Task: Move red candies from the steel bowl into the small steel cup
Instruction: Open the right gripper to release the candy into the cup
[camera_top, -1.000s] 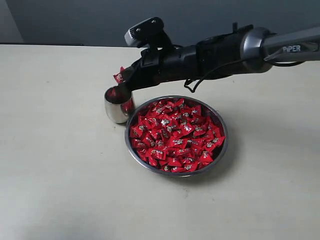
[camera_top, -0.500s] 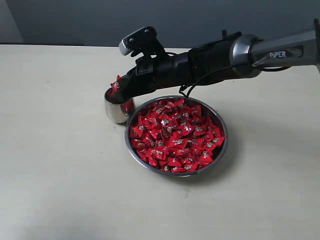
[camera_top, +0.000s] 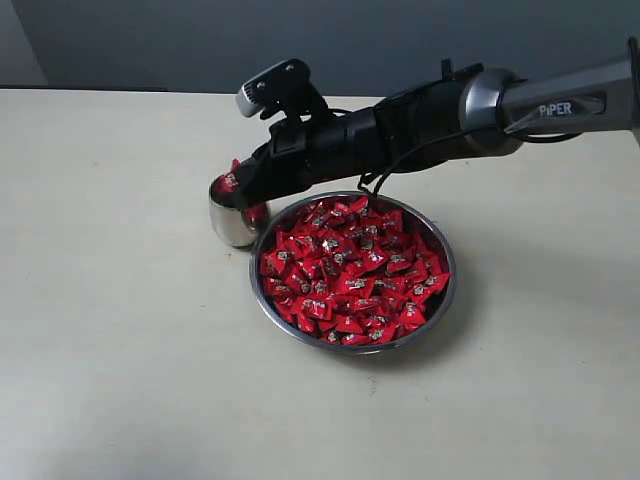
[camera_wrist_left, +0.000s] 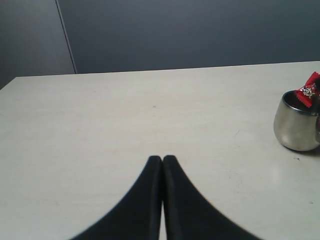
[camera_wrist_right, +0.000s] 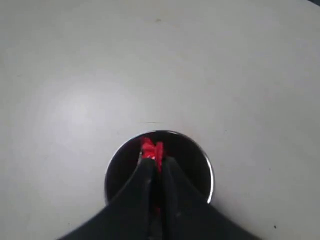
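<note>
Red-wrapped, likely light and slippery, one candy (camera_wrist_right: 151, 149) hangs pinched by its wrapper in your right gripper (camera_wrist_right: 155, 161) over the small steel cup (camera_wrist_right: 209, 176); left gripper (camera_wrist_left: 162, 159) closed, empty.

The right arm (camera_top: 430, 115) is stretched almost level toward the small steel cup (camera_top: 232, 220), with the wrist tipped down. The right gripper (camera_top: 236, 183) is held just over the cup's mouth, its fingers pinched on a red candy (camera_wrist_right: 151, 149). The left gripper (camera_wrist_left: 162, 160) is seen well aside of the cup, its fingers pressed together.
</note>
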